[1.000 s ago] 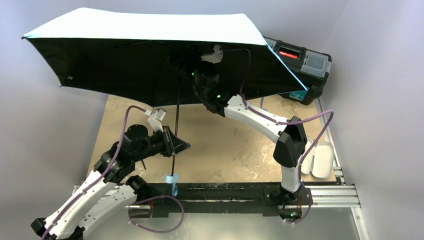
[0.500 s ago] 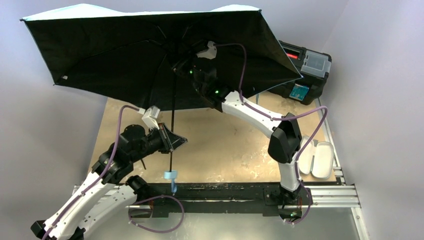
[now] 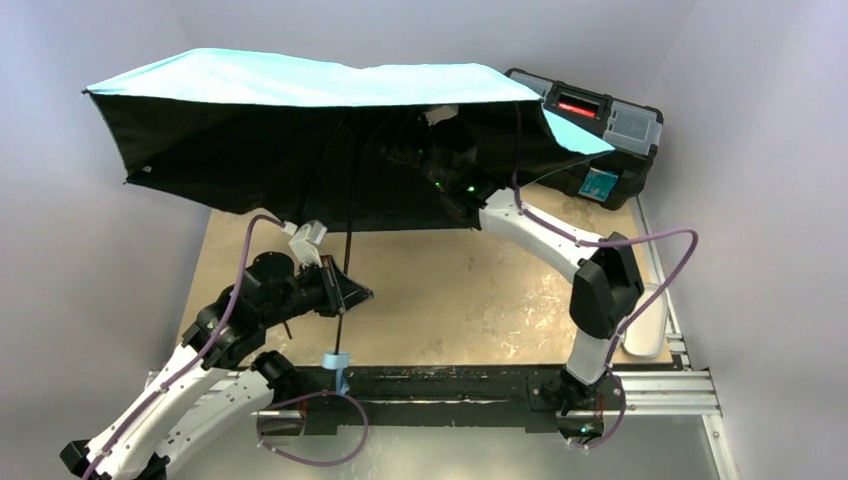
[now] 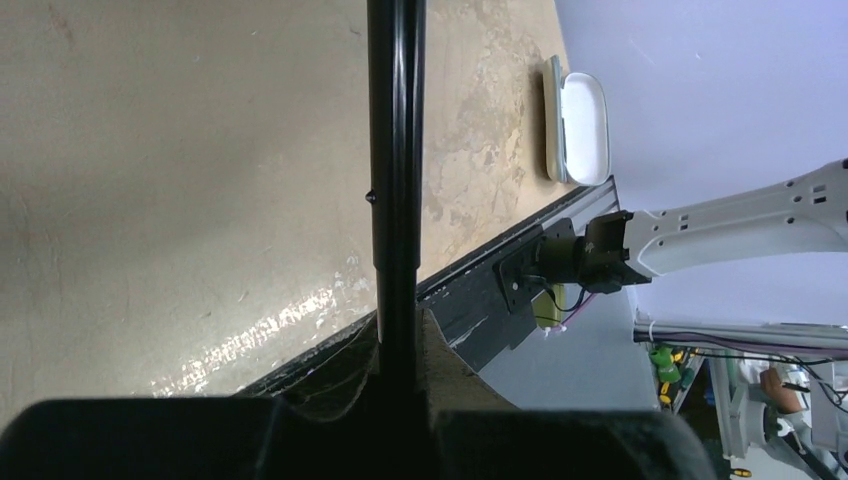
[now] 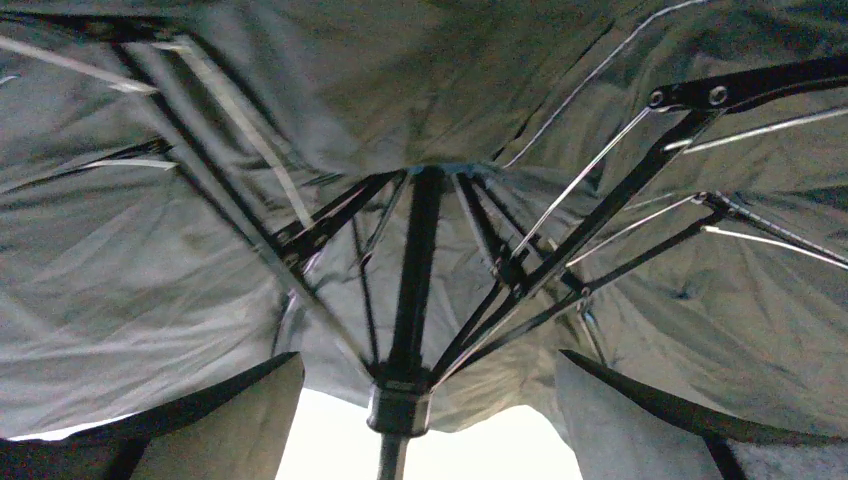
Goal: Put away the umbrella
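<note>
Above the table, the umbrella stands partly collapsed, its shaft apparently clamped in the left claw. The right claw, jaws apart, flanks the runner. Step in hand: collapsing it; next, that claw must grip the runner and draw it toward the handle.

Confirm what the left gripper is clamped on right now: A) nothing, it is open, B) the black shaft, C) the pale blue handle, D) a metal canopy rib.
B: the left gripper is shut on the black shaft of the umbrella, above its pale blue handle.
</note>
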`<state>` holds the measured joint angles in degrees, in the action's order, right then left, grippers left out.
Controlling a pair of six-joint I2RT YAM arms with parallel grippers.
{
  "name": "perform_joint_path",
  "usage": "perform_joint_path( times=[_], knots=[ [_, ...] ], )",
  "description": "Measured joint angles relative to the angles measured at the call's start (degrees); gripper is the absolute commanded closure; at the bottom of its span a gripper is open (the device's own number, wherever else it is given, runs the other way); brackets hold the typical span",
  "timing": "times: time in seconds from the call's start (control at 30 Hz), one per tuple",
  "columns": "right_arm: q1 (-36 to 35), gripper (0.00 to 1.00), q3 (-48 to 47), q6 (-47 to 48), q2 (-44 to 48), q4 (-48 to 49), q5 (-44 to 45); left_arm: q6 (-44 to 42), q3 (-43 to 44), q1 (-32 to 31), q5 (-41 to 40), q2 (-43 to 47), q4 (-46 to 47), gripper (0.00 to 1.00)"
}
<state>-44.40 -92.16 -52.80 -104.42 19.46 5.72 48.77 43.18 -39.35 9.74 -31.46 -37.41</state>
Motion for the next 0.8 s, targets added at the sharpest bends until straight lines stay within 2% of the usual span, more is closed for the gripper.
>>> perform_joint_path(
  times=[0.2, 0.43, 0.6, 0.8],
  knots=[
    [0.6, 0.01, 9.9, -0.1, 9.0, 3.5, -7.5, -0.3, 1.2, 0.0, -0.3, -0.4, -1.1, 1.0],
    [-1.2, 0.01, 25.8, -3.8, 19.0, 14.7, -13.0, 0.4, 2.1, 0.0, 0.1, -1.9, 0.9, 1.0],
    [-2.2, 0.01, 29.1, -7.3, 17.1, 19.9, -13.0, 3.9, 1.0, 0.0, 2.6, -1.4, 6.6, 1.0],
    [-1.6, 0.01, 29.4, -14.8, 8.7, 33.8, -15.8, 6.4, 0.1, 0.0, 3.8, 1.2, 8.1, 1.0]
  ],
)
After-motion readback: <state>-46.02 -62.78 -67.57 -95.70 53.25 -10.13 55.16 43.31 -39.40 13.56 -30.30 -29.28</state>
